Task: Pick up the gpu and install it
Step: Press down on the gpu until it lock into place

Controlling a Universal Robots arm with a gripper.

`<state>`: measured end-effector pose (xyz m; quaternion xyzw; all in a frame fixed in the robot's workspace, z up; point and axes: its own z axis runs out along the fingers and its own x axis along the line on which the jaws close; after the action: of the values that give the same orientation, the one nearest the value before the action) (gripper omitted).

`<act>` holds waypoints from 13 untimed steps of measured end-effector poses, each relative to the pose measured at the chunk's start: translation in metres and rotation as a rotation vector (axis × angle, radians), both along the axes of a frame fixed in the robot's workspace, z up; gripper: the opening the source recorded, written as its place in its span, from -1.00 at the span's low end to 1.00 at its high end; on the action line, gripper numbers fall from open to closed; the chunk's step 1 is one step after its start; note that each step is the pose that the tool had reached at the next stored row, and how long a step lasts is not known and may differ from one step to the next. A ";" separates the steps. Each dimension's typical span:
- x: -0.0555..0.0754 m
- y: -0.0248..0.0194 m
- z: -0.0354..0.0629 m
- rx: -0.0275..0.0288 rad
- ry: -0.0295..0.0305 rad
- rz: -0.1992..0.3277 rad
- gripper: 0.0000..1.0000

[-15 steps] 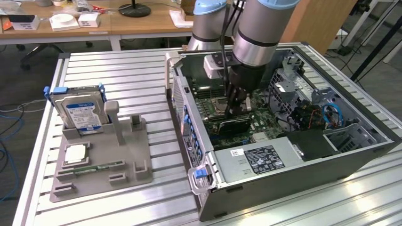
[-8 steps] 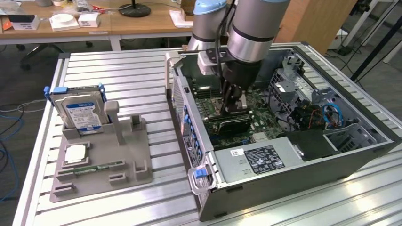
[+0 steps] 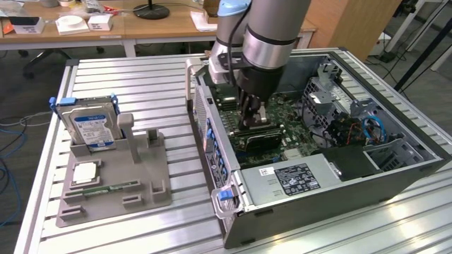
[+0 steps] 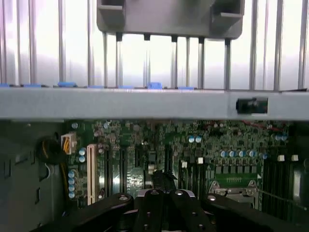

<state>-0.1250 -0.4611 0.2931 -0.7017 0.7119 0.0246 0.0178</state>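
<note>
The gripper reaches straight down into the open computer case, its fingers drawn fully together over the motherboard. Whether they pinch anything cannot be told from either view. In the wrist view the gripper shows as dark linkages meeting at the middle, with a small dark part just beyond the tips, above the green board.

Directly below the fingertips in the exterior view sits the gpu: a slim card with a black broad face, lying low among the motherboard's slots, its long side running roughly along the case's near wall. It touches or sits very close to the slots beneath it; whether it is fully seated cannot be judged.

Next to it, toward the exterior view's right, lies the grey power supply with a black label. Blue and dark cables run near the drive cage.

On the slatted metal table, well apart toward the exterior view's left, stands a grey parts holder. It carries an upright hard drive with a blue label in a blue bracket, a square processor chip lying flat, and a green memory stick.
</note>
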 end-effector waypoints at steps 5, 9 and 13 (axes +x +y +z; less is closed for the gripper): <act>-0.017 0.0000 0.0005 0.0000 -0.0006 0.000 -0.79; -0.023 0.0000 0.0029 -0.0003 -0.0005 0.000 -0.79; -0.028 -0.0002 0.0046 -0.0004 -0.0006 0.000 -0.79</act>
<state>-0.1528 -0.4613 0.2977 -0.7017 0.7118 0.0242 0.0179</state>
